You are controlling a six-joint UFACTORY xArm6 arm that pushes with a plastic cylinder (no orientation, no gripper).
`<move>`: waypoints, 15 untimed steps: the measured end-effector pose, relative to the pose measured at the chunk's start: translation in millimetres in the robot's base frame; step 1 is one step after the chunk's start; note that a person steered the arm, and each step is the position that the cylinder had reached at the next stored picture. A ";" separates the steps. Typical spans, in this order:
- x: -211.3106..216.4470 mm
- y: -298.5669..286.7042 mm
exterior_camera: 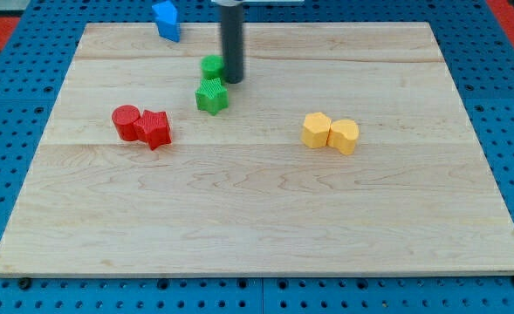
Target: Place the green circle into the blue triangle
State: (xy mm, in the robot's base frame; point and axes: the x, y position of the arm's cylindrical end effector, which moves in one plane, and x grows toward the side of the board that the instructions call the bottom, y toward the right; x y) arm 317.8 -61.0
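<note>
The green circle (210,65) sits near the top middle of the wooden board (257,218). My tip (233,81) touches or nearly touches its right side. A green star (211,96) lies just below the circle, touching it. The blue triangle (167,19) sits at the board's top edge, up and to the left of the green circle, apart from it.
A red circle (126,122) and a red star (154,129) touch each other at the left. Two yellow blocks (317,130) (345,136) sit side by side at the right. A blue pegboard (501,87) surrounds the board.
</note>
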 end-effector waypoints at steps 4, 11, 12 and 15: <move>-11.2 -4.5; -80.6 -107.2; -80.6 -115.3; -13.4 -74.9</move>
State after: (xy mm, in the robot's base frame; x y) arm 304.4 -136.0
